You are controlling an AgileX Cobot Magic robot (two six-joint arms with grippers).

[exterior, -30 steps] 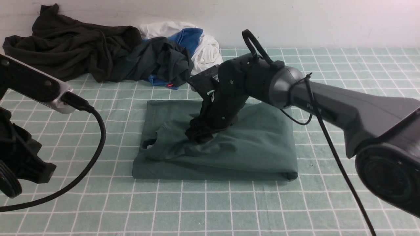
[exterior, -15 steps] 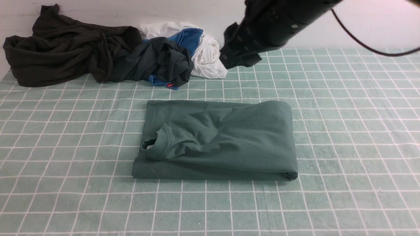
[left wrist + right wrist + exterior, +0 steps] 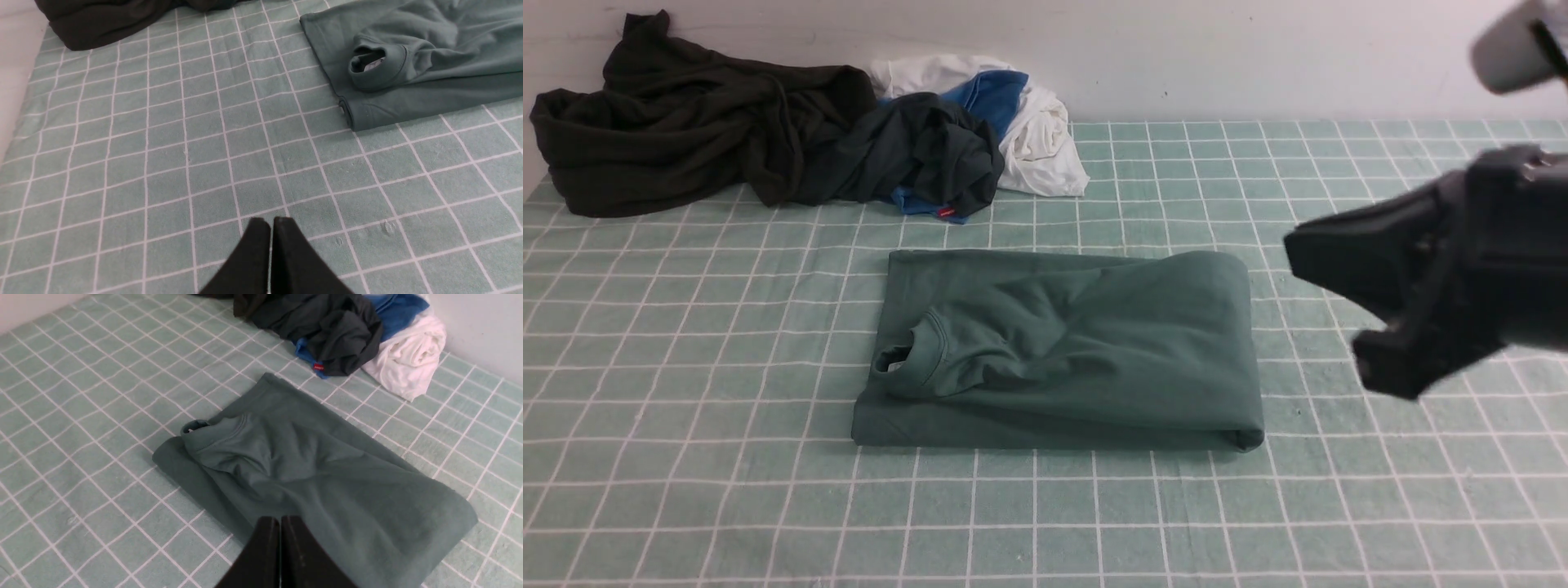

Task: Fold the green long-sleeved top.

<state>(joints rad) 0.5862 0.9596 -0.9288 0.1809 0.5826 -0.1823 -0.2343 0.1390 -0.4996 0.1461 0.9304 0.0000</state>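
The green long-sleeved top [image 3: 1062,351] lies folded into a flat rectangle at the middle of the table, its ribbed collar [image 3: 915,359] showing near the left end. No gripper touches it. My right arm [image 3: 1462,269] hangs above the table to the right of the top. In the right wrist view, my right gripper [image 3: 280,519] is shut and empty, well above the top [image 3: 327,469]. My left gripper [image 3: 271,220] is shut with nothing in it, over bare cloth to the left of the top [image 3: 429,61]. The left arm is out of the front view.
A checked green cloth [image 3: 686,367] covers the table. At the back left, against the wall, lie a very dark olive-black garment [image 3: 686,122], a dark teal-grey garment with a red tag [image 3: 915,155], and white and blue cloth [image 3: 1033,122].
My right gripper let go of the top, rose off it, swung back to the right and shut. My left arm pulled back out of the front view. The top stays put.
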